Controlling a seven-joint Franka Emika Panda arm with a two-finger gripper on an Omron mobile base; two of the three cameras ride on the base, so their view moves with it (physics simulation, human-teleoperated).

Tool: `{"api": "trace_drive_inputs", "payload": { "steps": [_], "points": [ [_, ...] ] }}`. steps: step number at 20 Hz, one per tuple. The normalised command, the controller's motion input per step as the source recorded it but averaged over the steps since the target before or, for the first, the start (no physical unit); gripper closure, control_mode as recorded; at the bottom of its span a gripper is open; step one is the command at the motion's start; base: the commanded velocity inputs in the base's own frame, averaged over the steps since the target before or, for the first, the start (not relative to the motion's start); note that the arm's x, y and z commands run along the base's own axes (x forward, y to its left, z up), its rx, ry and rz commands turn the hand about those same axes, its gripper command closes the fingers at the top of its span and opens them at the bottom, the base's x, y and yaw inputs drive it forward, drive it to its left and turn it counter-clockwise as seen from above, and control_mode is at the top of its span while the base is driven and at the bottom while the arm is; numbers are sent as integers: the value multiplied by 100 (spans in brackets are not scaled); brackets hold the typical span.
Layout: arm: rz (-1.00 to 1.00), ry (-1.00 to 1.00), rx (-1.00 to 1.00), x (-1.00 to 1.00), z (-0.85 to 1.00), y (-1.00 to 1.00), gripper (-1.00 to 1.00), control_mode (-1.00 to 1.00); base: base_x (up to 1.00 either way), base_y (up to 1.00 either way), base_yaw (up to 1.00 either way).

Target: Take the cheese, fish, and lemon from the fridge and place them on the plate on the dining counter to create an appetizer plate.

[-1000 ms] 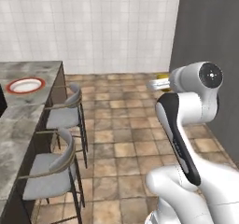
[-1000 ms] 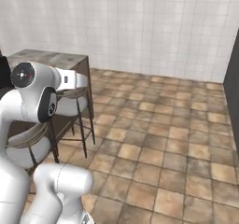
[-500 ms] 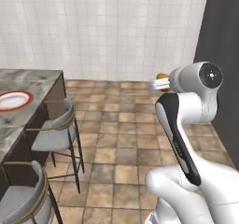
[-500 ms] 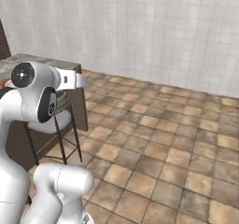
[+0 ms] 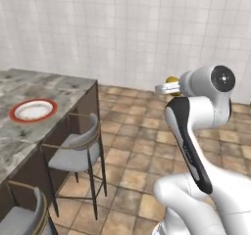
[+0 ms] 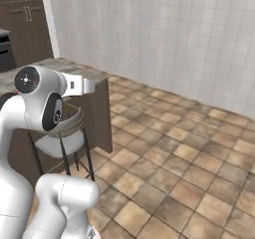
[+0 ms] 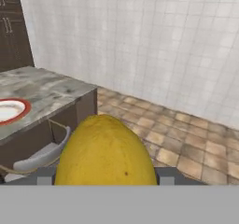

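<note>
The lemon (image 7: 105, 153) is a smooth yellow ball that looms large low in the hand view, with my gripper (image 7: 106, 177) shut on it from both sides. In the left base view the lemon (image 5: 171, 80) peeks over the hand, and my gripper (image 5: 164, 87) is held high above the tiled floor, pointing left. The red-rimmed white plate (image 5: 33, 110) lies on the grey marbled dining counter (image 5: 59, 88) at the left, well apart from the hand. The plate (image 7: 10, 110) and counter (image 7: 51, 93) also sit at the left of the hand view. The fridge, cheese and fish are out of view.
Two grey stools (image 5: 77, 148) (image 5: 22, 220) stand along the counter's near side, between me and the top. Brown tiled floor (image 5: 132, 151) lies open ahead, ending at a white tiled wall (image 5: 127, 28). Dark wood cabinets (image 6: 22, 24) stand beyond the counter.
The whole picture has shifted, so the base has moved: the counter and plate now lie nearer and more central, and the dark panel at the right has left the views. The lemon stays gripped.
</note>
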Motion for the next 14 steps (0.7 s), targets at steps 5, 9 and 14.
{"api": "trace_drive_inputs", "payload": {
  "steps": [5,9,14],
  "points": [
    [0,0,0,0,0,0,100,100,76,-18,49],
    [0,0,0,0,0,0,100,100,80,-15,54],
    [0,0,0,0,0,0,100,100,85,-14,55]
  ]
}}
